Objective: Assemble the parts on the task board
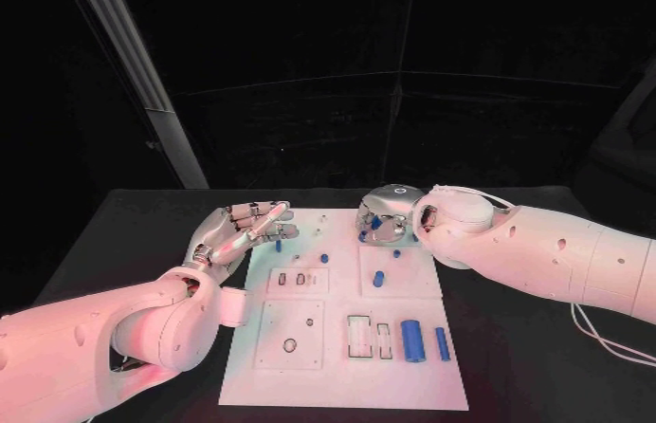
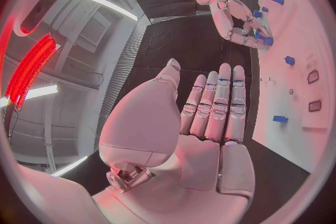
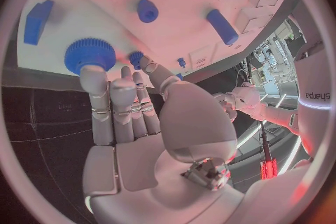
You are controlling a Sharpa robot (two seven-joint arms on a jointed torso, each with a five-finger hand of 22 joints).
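Both hands over the white task board: left hand spread empty, right hand touching a gear.

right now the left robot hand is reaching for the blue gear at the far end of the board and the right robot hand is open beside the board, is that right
No, the hands are swapped. The right robot hand is at the blue gear at the far end of the board, fingertips right by it, as the right wrist view shows. The left robot hand is open beside the board, holding nothing, as the head view shows.
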